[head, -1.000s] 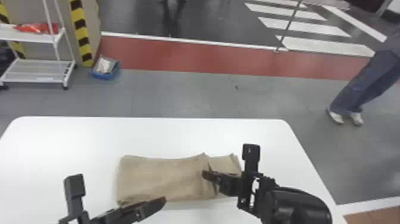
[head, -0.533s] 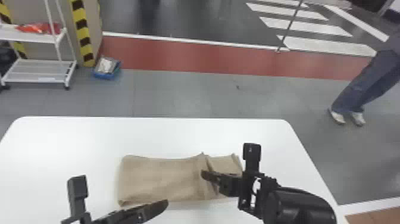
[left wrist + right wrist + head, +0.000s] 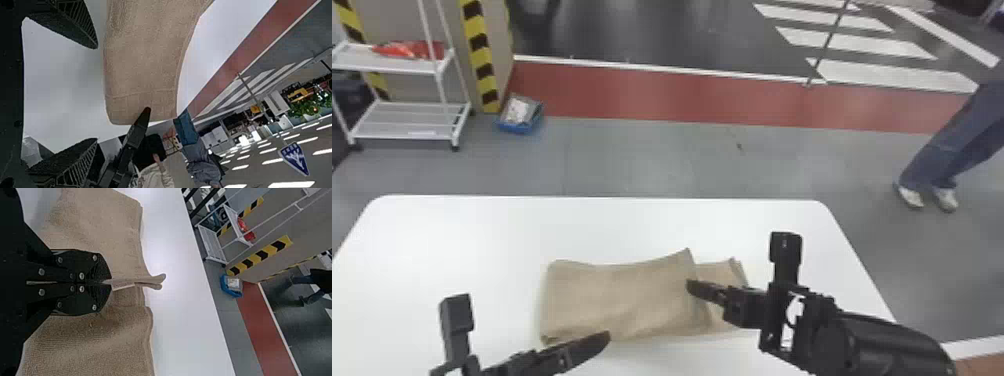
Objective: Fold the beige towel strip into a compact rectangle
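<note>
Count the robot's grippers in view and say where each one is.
2. The left gripper hovers, jaws open, at the near edge of the beige towel, toward its left end; the right gripper has its jaws shut on pinched cloth, right of middle.

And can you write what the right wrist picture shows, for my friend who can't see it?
The black two-fingered right end effector pinches a raised fold of the beige cloth towel strip on a white table. Beyond, a blue bin sits on the grey floor near white metal shelves.
</note>
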Robot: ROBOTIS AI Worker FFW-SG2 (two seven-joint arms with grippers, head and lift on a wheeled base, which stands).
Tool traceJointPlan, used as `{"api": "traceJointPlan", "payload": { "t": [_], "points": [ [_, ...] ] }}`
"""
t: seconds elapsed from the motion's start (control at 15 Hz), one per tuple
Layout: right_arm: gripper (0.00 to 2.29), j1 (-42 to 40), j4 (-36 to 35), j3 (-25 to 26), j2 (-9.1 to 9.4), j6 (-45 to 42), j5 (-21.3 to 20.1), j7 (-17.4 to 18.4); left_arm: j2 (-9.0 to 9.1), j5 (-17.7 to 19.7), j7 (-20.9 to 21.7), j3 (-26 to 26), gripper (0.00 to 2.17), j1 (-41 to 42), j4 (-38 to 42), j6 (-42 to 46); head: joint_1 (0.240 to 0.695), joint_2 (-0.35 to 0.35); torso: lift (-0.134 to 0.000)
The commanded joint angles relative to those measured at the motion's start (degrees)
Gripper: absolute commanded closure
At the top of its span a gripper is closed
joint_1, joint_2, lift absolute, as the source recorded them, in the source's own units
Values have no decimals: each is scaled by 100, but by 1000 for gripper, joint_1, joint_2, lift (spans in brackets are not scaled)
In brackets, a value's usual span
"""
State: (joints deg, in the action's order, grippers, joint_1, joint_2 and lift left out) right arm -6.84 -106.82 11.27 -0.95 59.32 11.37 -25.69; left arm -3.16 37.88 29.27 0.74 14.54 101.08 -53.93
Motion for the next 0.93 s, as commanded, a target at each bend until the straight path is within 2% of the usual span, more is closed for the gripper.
{"api": "traceJointPlan", "payload": {
  "t": [0.0, 0.2, 0.53, 0.87],
  "points": [
    [1264, 87, -295, 305, -72, 551, 199, -24, 0, 1, 18, 23, 36, 31, 8, 0, 695, -214, 0],
    [1264, 271, -401, 622, -239, 902, 286, -33, 9, 1, 27, 5, 36, 58, 17, 0, 695, -243, 0],
    [1264, 350, -357, 1132, -354, 1008, 295, -296, 9, -35, 18, -47, 36, 75, 25, 0, 695, -303, 0],
    [1264, 482, 610, 1123, -442, 182, -74, -499, 17, -61, 18, -82, 36, 84, 17, 18, 695, -350, 0]
  ]
}}
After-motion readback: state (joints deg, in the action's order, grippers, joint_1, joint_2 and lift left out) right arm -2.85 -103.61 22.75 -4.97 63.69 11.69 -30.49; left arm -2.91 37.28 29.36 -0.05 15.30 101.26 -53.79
